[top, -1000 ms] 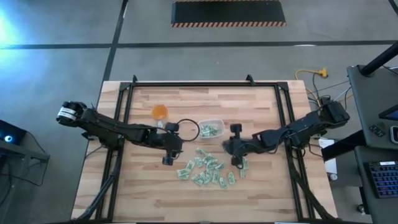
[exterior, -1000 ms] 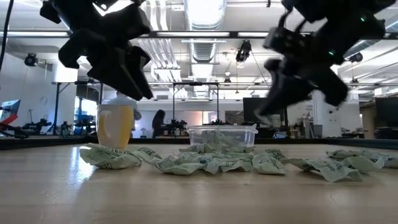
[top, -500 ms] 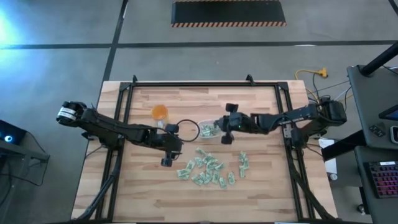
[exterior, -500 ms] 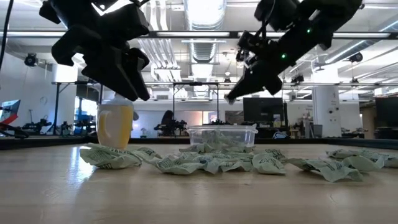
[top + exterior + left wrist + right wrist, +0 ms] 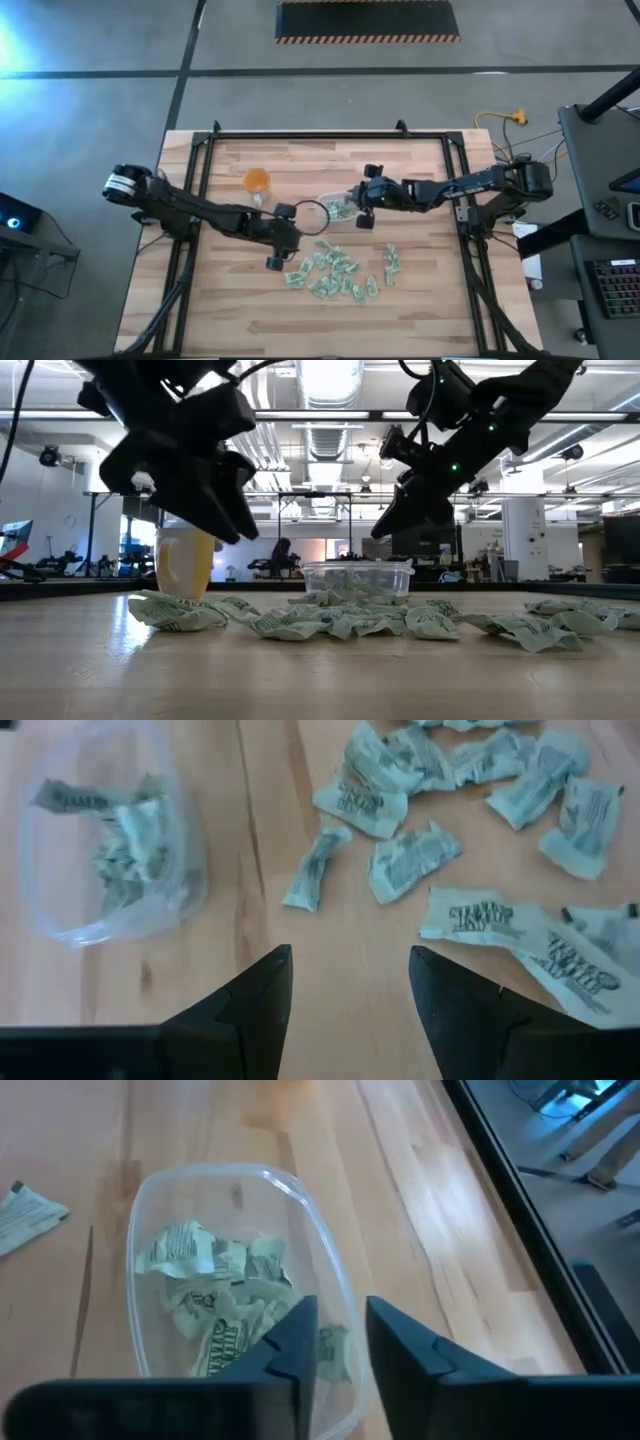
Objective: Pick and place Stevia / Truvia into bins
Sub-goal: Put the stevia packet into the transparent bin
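Note:
Green and white Stevia packets (image 5: 335, 272) lie scattered on the wooden table; several more (image 5: 215, 1295) lie crumpled inside the clear bin (image 5: 338, 208). My right gripper (image 5: 340, 1335) hangs over the bin's far right part, slanting down, open, with nothing gripped between its fingers; the packet showing in the gap lies in the bin. My left gripper (image 5: 350, 990) is open above bare wood at the left edge of the loose packets (image 5: 410, 860), the bin (image 5: 110, 850) beyond it.
An orange round cup (image 5: 257, 180) stands at the far left of the bin, also seen in the low view (image 5: 186, 560). A black frame (image 5: 205, 160) edges the table. Bare wood lies toward the near edge (image 5: 330, 325).
My right gripper has swung from the right side of the loose packets toward the far edge and left, ending over the bin. My left gripper has moved a little down and toward the packet pile. The loose packets lie as before.

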